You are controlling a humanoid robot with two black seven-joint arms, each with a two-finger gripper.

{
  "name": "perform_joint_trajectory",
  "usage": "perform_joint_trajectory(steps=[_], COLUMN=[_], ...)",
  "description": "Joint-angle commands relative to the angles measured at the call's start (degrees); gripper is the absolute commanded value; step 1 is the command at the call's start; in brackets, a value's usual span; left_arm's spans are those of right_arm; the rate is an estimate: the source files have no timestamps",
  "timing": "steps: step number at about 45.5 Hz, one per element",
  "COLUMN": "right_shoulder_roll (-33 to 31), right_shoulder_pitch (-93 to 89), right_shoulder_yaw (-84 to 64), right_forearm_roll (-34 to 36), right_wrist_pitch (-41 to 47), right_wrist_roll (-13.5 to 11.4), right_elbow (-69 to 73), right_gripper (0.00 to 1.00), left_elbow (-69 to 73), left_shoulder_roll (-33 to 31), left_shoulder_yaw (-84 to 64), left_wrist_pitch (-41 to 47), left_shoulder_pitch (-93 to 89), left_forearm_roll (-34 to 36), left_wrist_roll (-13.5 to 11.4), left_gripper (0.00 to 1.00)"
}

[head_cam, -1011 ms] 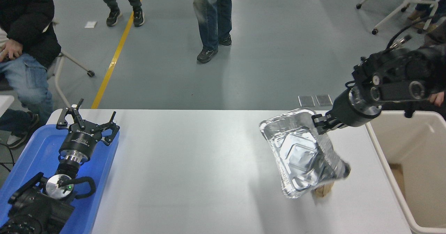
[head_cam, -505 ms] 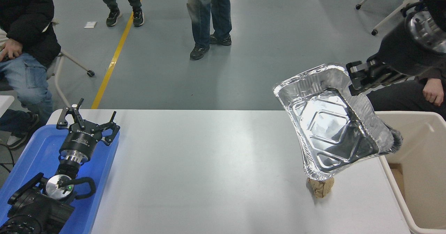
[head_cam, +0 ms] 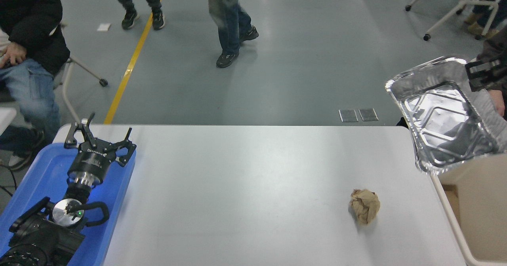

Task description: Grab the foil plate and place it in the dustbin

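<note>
1. The right gripper point(head_cam: 477, 76) is poking in from the right edge, up off the counter point(head_cam: 245, 179), clamping the far rim of the foil plate point(head_cam: 443, 115).
2. The plate is hanging tilted just below and left of that gripper, hollow side facing the camera, right above the dustbin point(head_cam: 475, 202) rim.
3. A crumpled brown paper ball point(head_cam: 365, 206) is sitting on the counter, well below-left of the gripper.
4. The left gripper point(head_cam: 99, 141) is resting over the blue tray point(head_cam: 35, 179), fingers spread.
</note>
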Motion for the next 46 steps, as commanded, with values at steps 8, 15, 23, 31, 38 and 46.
perform_joint_trajectory(steps=[8,15,23,31,38,46], right_shoulder_roll=[-9.87,-8.82,-1.88,2.61,4.02,4.1], right_shoulder_pitch=[-45.02,-60.4,-74.74,-77.91,-78.09,-77.65], right_shoulder_yaw=[18.17,29.59,39.54,39.36,38.58,37.78], right_forearm_roll=[4.83,5.71,5.97,5.27,4.04,3.51], right_wrist_pitch=[-18.86,-21.51,-21.25,-21.68,-21.95,-21.77], right_wrist_roll=[-2.44,-4.2,-5.08,-7.89,-8.69,-9.13], right_elbow=[-27.94,-38.65,-51.75,-53.61,-53.78,-53.52], right_gripper=[0.0,0.0,0.0,0.0,0.0,0.99], left_elbow=[0.01,0.01,0.01,0.01,0.01,0.01], left_shoulder_roll=[0.02,0.02,-0.07,-0.07,-0.07,-0.07], left_shoulder_yaw=[-0.01,-0.01,-0.01,-0.01,-0.01,-0.01], left_wrist_pitch=[0.0,0.0,0.0,0.0,0.0,0.0], left_shoulder_pitch=[0.01,0.01,-0.08,-0.08,-0.17,-0.17], left_forearm_roll=[0.02,-0.07,-0.07,-0.07,-0.07,-0.07], left_wrist_roll=[0.0,0.0,0.0,0.0,0.0,0.0], left_gripper=[0.99,0.99,0.99,0.99,0.99,0.99])
